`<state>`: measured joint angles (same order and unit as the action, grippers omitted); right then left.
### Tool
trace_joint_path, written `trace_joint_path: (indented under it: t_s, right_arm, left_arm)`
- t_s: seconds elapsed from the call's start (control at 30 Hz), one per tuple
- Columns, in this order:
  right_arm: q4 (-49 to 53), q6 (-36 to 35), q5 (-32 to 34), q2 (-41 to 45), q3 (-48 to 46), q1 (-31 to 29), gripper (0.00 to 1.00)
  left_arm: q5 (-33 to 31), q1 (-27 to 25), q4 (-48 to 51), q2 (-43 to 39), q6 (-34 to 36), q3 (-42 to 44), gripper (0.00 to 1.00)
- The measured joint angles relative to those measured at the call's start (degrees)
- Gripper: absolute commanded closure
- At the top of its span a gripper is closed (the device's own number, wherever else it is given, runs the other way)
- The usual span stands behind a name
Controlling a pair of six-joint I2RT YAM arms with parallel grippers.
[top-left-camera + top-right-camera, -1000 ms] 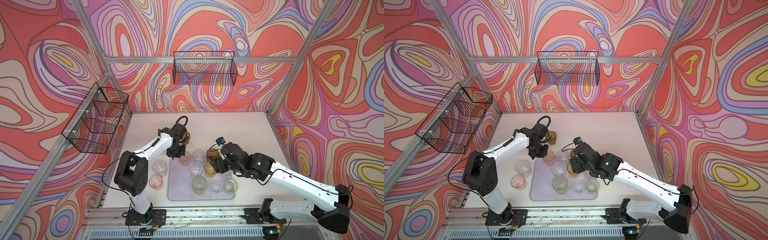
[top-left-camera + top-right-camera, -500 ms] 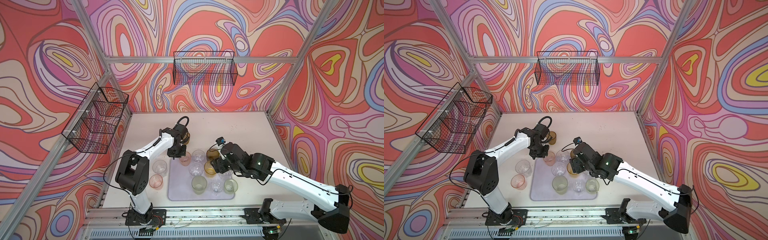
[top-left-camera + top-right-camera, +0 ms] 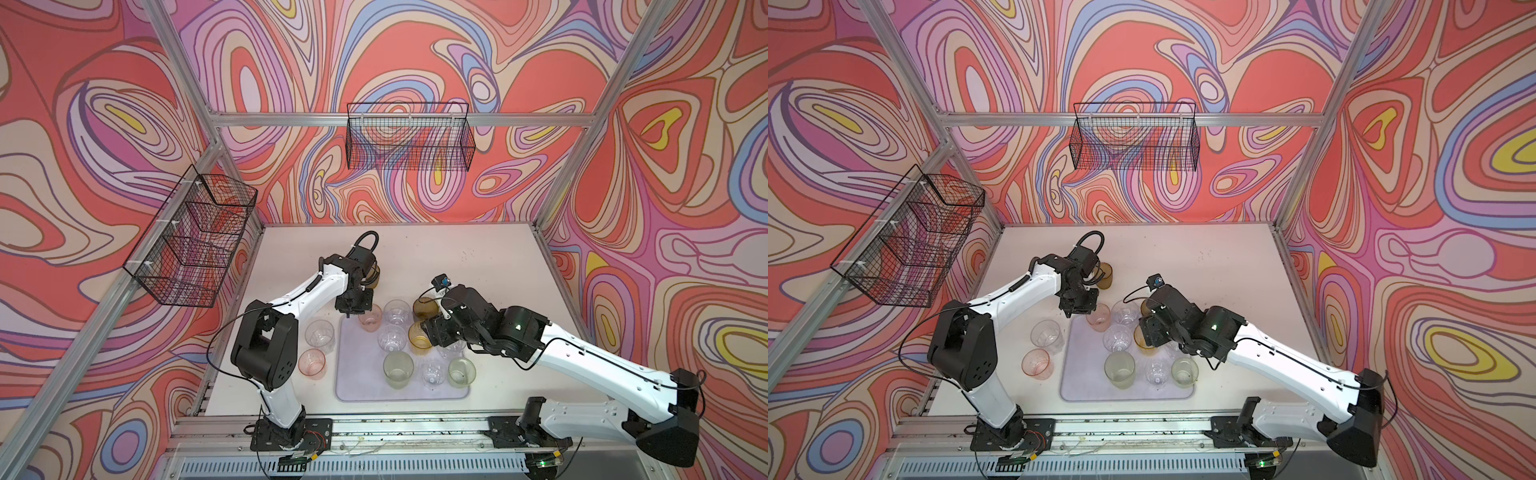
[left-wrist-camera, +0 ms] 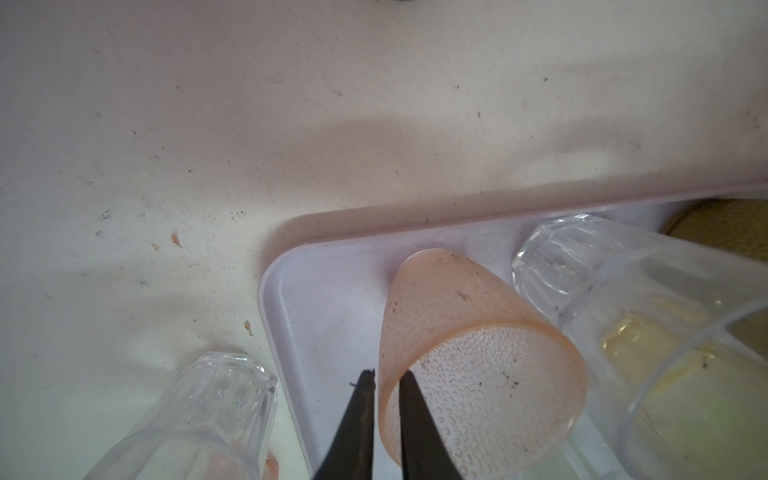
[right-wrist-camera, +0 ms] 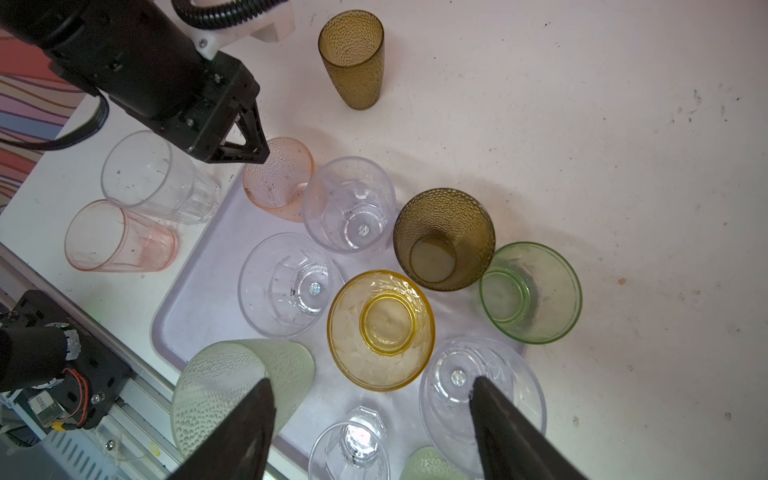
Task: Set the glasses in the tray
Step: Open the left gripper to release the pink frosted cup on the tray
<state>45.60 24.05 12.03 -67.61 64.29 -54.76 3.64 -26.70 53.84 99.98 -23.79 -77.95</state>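
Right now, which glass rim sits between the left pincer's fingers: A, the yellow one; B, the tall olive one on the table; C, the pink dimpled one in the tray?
C: the left wrist view shows the left pincer straddling the rim of the pink dimpled glass.

Both top views are bright, evenly lit from overhead and sharp throughout, though the wide lens splays the frame posts (image 3: 568,166) near the edges. Shadows on the table (image 3: 457,257) are soft and faint. The left wrist view is dimmer and hazy, broad shadows banding the table, the nearest clear glass (image 4: 195,415) blurred. The right wrist view is crisp, a pinpoint glint in a clear tumbler (image 5: 286,286).
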Motion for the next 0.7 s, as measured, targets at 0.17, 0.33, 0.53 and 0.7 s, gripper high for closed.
trace_joint_path:
  t_s: [0.17, 0.33, 0.53, 0.7]
  right_arm:
    - [0.0, 0.0, -0.1, 0.0, 0.0, 0.0, 0.23]
    - [0.2, 0.0, 0.0, 0.0, 0.0, 0.0, 0.23]
    - [0.2, 0.0, -0.2, 0.1, 0.0, 0.0, 0.23]
    - [0.5, 0.0, -0.1, 0.2, 0.0, 0.0, 0.23]
  left_arm:
    - [-0.3, 0.0, 1.0, 0.0, 0.3, -2.6, 0.78]
    - [-1.8, 0.0, 2.8, 0.0, 1.6, -6.6, 0.74]
    - [-2.8, 0.2, 4.7, 1.1, 3.1, -12.1, 0.70]
    - [-3.2, 1.0, 5.4, 3.4, 4.3, -15.3, 0.66]
